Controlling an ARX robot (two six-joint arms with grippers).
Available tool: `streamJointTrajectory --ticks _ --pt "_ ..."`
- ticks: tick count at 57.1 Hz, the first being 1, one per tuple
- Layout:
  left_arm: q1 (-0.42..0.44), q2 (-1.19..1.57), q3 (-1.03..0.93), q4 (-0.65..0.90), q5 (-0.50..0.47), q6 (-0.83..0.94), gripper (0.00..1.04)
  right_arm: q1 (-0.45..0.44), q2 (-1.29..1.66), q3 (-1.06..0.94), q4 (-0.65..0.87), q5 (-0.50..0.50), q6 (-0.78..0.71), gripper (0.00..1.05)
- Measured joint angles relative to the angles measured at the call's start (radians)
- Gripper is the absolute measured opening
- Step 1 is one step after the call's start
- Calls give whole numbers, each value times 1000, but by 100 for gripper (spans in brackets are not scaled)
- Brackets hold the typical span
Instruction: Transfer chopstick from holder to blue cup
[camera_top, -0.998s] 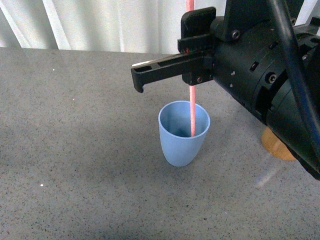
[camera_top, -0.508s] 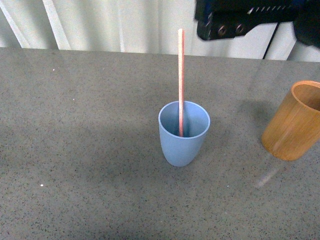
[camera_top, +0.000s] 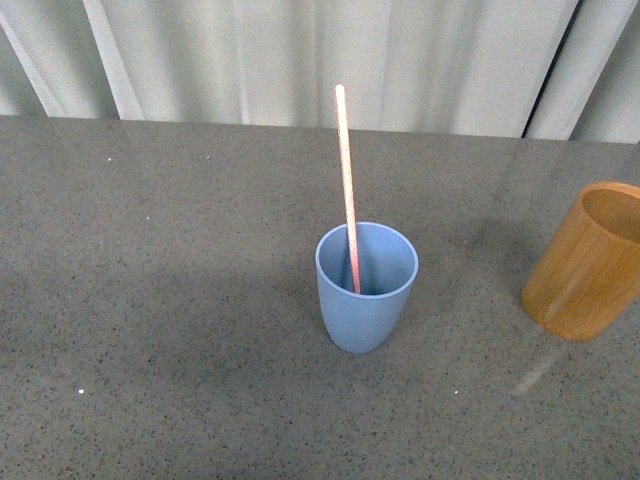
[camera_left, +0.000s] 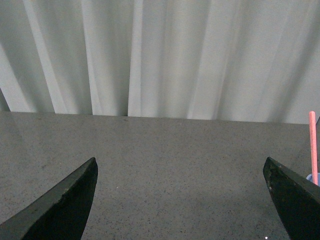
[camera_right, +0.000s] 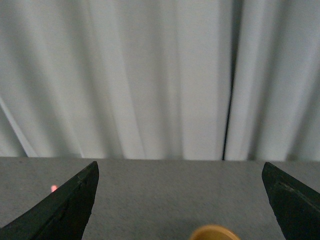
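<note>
The chopstick (camera_top: 347, 180) leans on the blue cup's (camera_top: 366, 300) rim, seemingly delivered; both arms' fingers spread wide, empty.

a bare staged test setup: grey speckled tabletop (camera_top: 150, 330) backed by pleated white curtains (camera_top: 300, 60).

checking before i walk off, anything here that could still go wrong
The chopstick leans on the blue cup rim and stands far taller than it, so a bump could tip the light cup. The holder sits at the front view's right edge, where a returning arm might clip it. Both sets of jaws are open and hold nothing.
</note>
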Motion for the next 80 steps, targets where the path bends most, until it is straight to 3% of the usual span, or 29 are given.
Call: streamJointTrajectory --ticks 8,15,20,23,42,51,57,76,80 --pt "0 0 0 0 0 0 98 -134 -244 -56 -398 16 31 95" --pt "0 0 0 0 0 0 98 -156 -295 -77 -456 -8 29 93" --pt "0 0 0 0 0 0 98 -207 -348 -171 -225 -180 -35 79" --pt "0 0 0 0 -2 0 98 -217 -375 -200 -157 -205 -58 69" --pt "0 0 0 0 -2 0 98 -222 -483 -254 -181 -210 -89 0" --pt "0 0 0 0 -2 0 98 -222 -540 -279 -205 -210 -90 1" --pt "0 0 0 0 -3 0 98 -222 -667 -288 -346 -210 -90 1" --pt "0 -1 0 0 -2 0 98 -222 -699 -288 -352 -210 -90 1" --pt "0 -1 0 0 -2 0 98 -222 -699 -288 -352 -209 -91 10"
